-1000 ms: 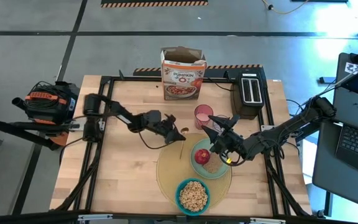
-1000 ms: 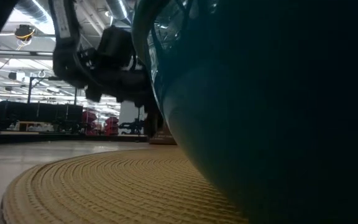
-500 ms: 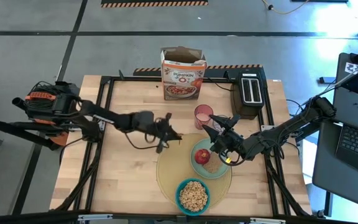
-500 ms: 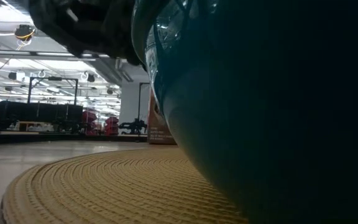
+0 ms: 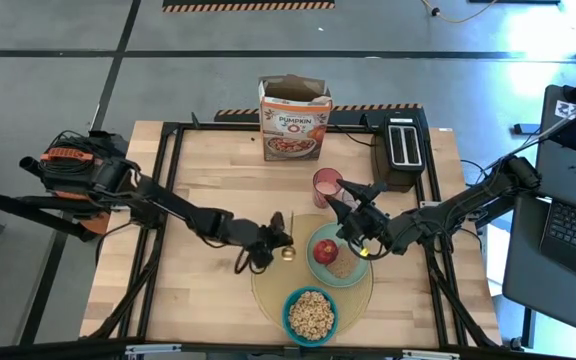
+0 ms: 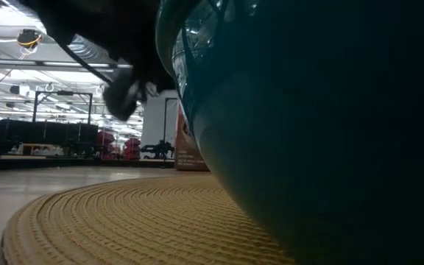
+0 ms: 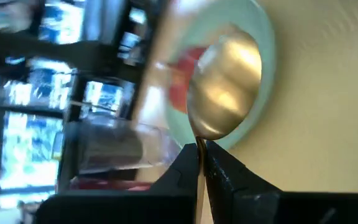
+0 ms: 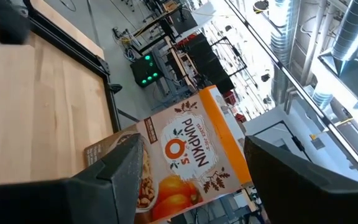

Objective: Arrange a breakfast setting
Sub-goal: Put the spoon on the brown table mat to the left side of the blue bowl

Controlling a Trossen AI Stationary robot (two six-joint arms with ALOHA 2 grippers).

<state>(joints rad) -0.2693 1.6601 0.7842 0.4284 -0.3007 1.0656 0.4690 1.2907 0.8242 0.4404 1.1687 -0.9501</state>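
Observation:
A round yellow placemat [image 5: 266,282] carries a pale green plate [image 5: 353,262] with a red apple [image 5: 325,250] and brown toast [image 5: 343,269]. A blue bowl [image 5: 310,315] of cereal sits on the mat's near edge and fills the low view [image 6: 308,132]. A pink cup [image 5: 326,185] stands just beyond the mat. My left gripper [image 5: 272,244] hovers over the mat's left part, shut on a gold spoon [image 5: 288,252]. My right gripper [image 5: 348,203] hangs open above the plate's far side. Only the cereal box shows between its fingers [image 8: 114,180]. My left gripper pinches the spoon's thin handle [image 7: 201,151] between its two fingertips, right behind the spoon's bowl [image 7: 225,87]. The fingers cross the handle and come from the table's left, slanting down. The spoon is lifted clear, its bowl sticking out toward the table's near edge.
A cereal box [image 5: 295,120] stands at the table's far edge, with a black toaster [image 5: 401,145] to its right. Bare wood lies left of the placemat. A laptop [image 5: 573,235] sits off the table's right side.
My left gripper has carried the spoon from beside the pink cup toward the table's near edge and somewhat up, out over the placemat. Its wrist has rolled a long way. The spoon has turned with it, and its bowl now points toward the table's near edge.

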